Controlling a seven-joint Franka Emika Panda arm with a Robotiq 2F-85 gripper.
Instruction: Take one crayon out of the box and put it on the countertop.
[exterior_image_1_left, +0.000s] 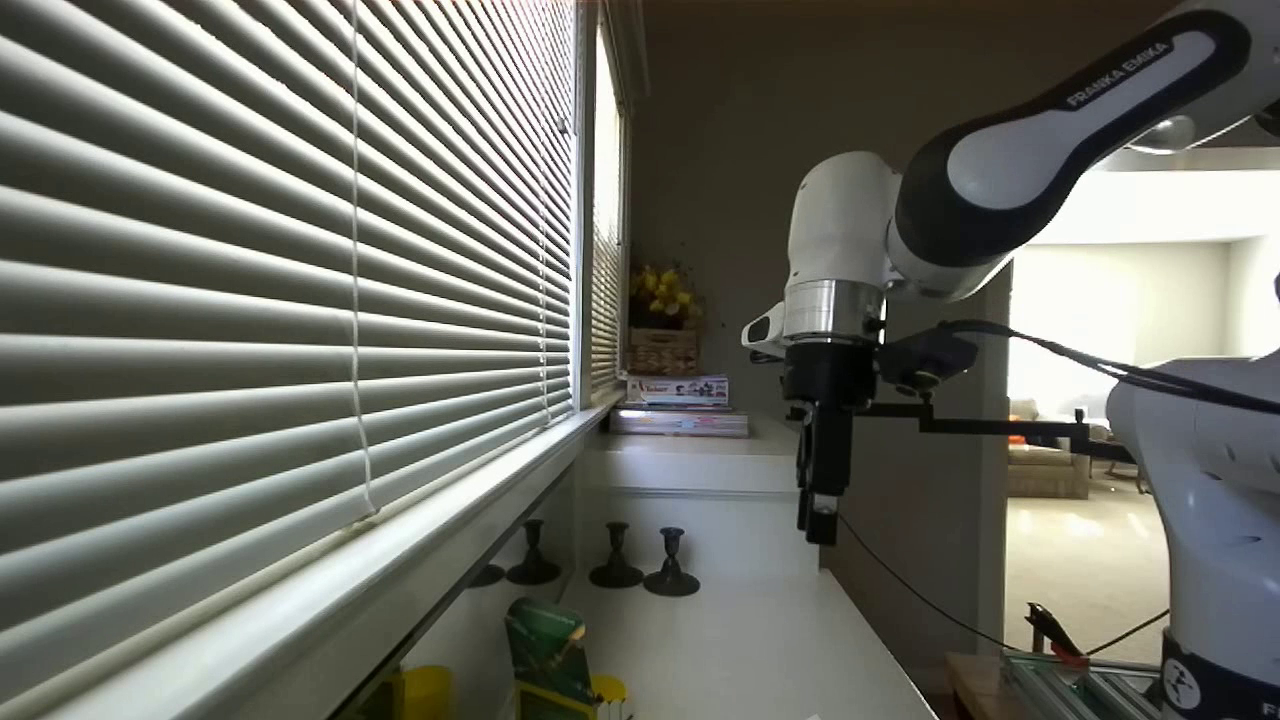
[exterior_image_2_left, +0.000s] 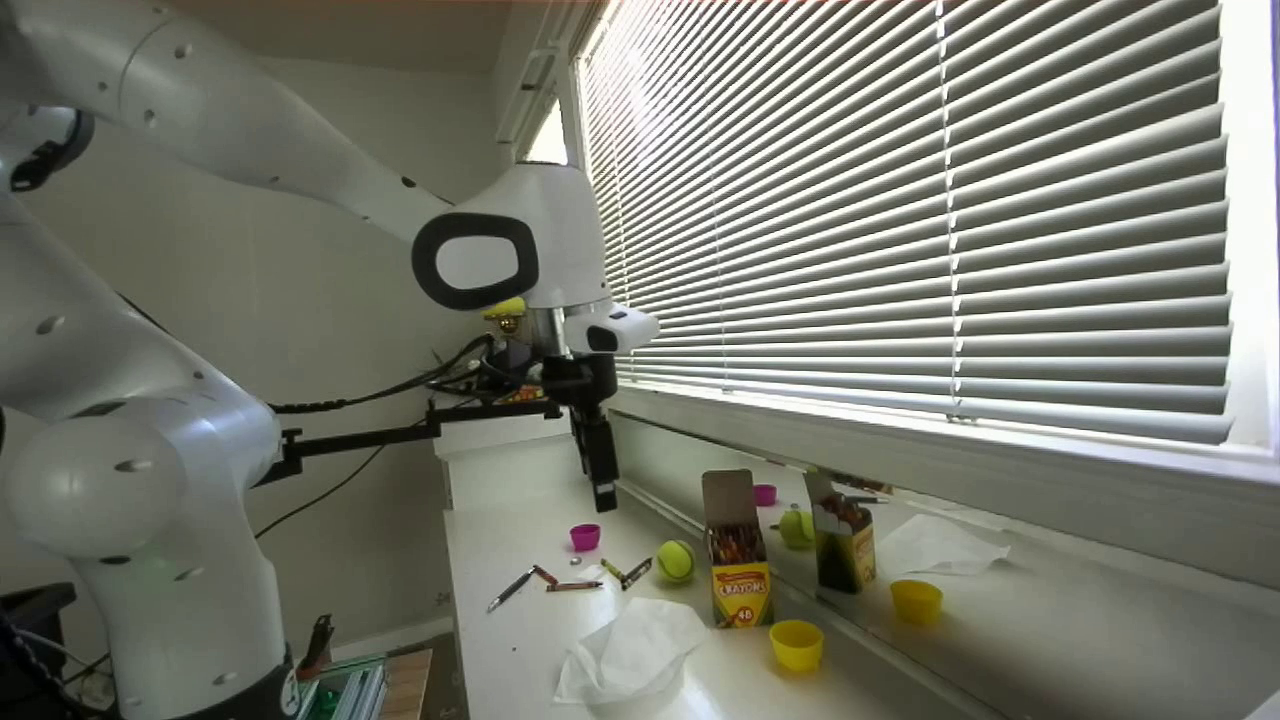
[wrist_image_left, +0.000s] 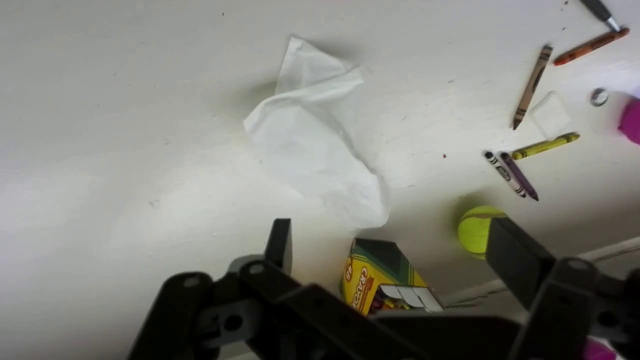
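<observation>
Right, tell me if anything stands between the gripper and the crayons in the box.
Nothing visible does. In an exterior view, the crayons show uncovered in the open box, the raised lid behind them; the gripper hangs above the countertop.

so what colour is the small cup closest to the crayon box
That cup is yellow; it shows best in an exterior view.

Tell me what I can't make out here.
Crayon box: base cut off by the bottom edge in an exterior view.
Crayons inside: too small and crowded to count in an exterior view.
Tennis ball: partly behind the end effector in the wrist view.
Pink cup: cut off by the right edge, wrist view.
</observation>
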